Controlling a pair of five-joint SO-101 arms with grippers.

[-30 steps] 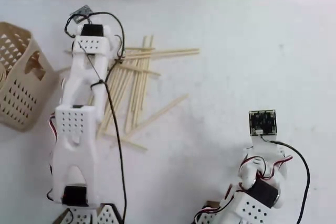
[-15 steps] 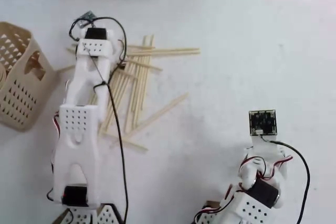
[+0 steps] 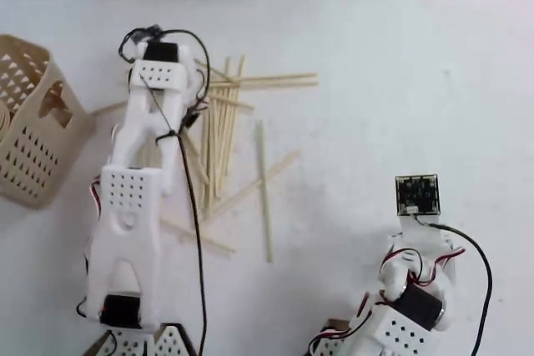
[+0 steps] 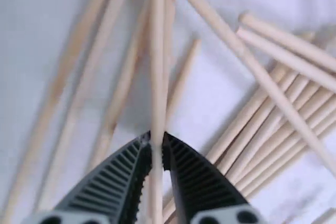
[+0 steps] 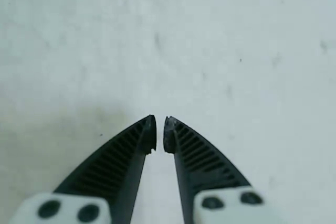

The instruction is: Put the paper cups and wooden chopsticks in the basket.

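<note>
Chopstick (image 4: 156, 77) pinched in left hand (image 4: 156, 148); another stick (image 3: 264, 193) has shifted aside; right hand (image 5: 159, 134) closed.

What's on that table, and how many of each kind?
Basket: 1
Robot arms: 2
Chopsticks: at least 10; the pile overlaps and runs under one arm, so no exact count
Total: at least 13

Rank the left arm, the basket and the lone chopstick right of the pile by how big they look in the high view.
1. left arm
2. basket, though the picture's edge cuts it off
3. lone chopstick, long but very thin
</note>
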